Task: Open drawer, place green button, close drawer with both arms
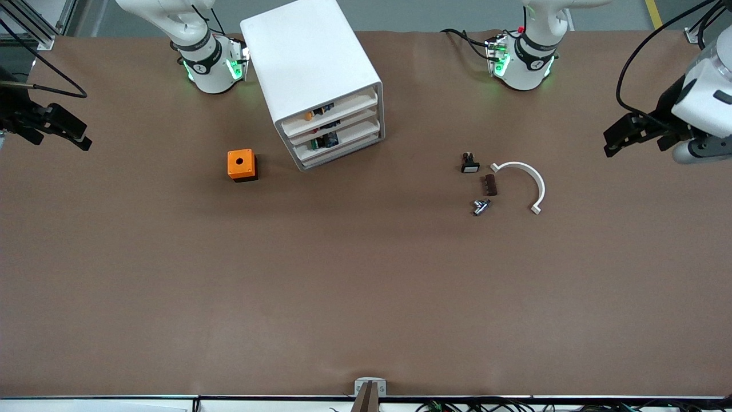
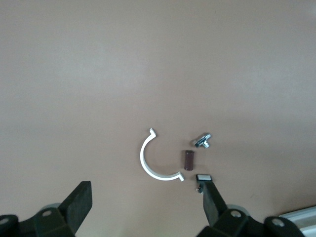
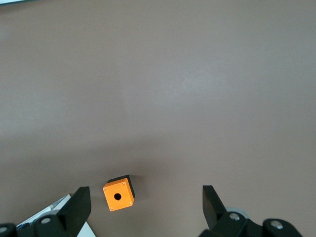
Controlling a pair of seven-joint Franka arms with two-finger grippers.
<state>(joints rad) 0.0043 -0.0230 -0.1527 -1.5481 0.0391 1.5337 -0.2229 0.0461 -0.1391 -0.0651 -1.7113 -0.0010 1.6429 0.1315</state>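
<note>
The white three-drawer cabinet point(image 1: 303, 51) stands near the right arm's base, all drawers pushed in. In the second drawer point(image 1: 354, 133) a small green and blue thing, apparently the button point(image 1: 323, 141), shows through the gap. My left gripper point(image 1: 613, 143) hangs open and empty above the left arm's end of the table; its view point(image 2: 146, 200) looks down on small parts. My right gripper point(image 1: 80, 134) hangs open and empty above the right arm's end; its view point(image 3: 146, 205) looks down on the orange cube point(image 3: 118, 194).
The orange cube point(image 1: 241, 165) with a round hole sits beside the cabinet. Toward the left arm's end lie a black button with a white cap point(image 1: 470, 165), a brown block point(image 1: 490, 185), a metal nut point(image 1: 481, 206) and a white half ring point(image 1: 529, 177).
</note>
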